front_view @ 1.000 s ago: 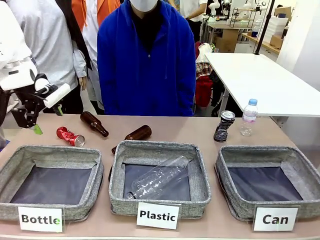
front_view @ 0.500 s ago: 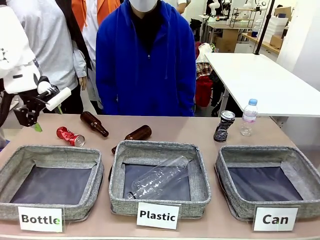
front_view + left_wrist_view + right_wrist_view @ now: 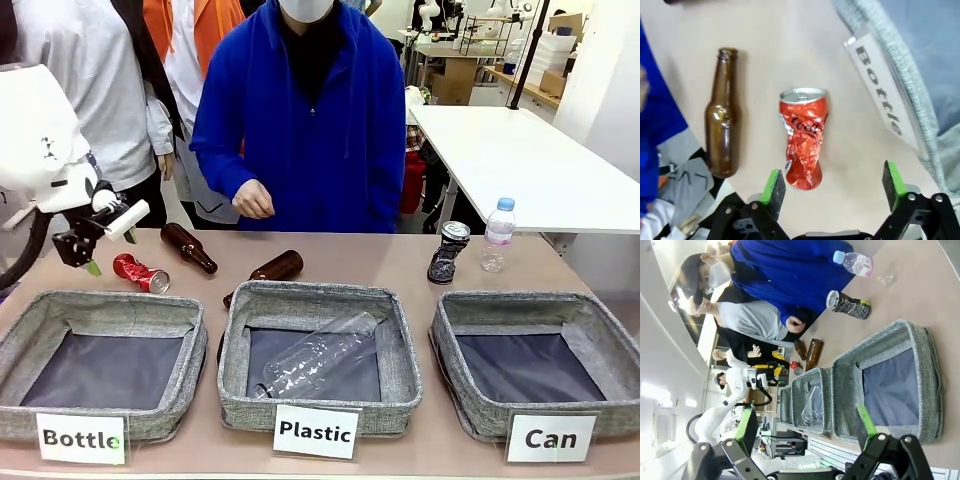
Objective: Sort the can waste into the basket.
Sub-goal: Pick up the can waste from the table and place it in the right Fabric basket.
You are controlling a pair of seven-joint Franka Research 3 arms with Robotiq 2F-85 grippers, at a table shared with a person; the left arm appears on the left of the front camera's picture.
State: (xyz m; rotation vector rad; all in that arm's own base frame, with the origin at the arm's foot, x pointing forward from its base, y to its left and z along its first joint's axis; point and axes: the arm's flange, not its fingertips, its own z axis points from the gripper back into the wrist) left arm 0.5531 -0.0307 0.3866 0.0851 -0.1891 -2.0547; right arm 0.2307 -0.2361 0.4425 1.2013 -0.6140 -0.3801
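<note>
The crushed red can (image 3: 140, 273) lies on the table behind the left basket. My left gripper (image 3: 110, 252) hovers open just above and to the left of it. In the left wrist view the red can (image 3: 804, 150) lies just ahead of the open gripper (image 3: 834, 184), nearer one green pad, with nothing gripped. The dented dark can (image 3: 447, 252) stands upright at the back right, behind the grey "Can" basket (image 3: 530, 305), which holds nothing. My right gripper (image 3: 806, 424) is open, high up to the right of the Can basket (image 3: 927, 370), with the dark can (image 3: 850, 304) farther off.
Two brown glass bottles (image 3: 188, 247) (image 3: 275, 268) lie near the red can, one (image 3: 722, 127) right beside it. The "Plastic" basket (image 3: 320, 295) holds a clear bottle. The "Bottle" basket (image 3: 100, 310) is at left. A water bottle (image 3: 497, 235) stands near the dark can. A person's hand (image 3: 253, 200) hovers at the far edge.
My left gripper has moved right and down, closer to the red can. The person has leaned forward and raised a hand over the far edge.
</note>
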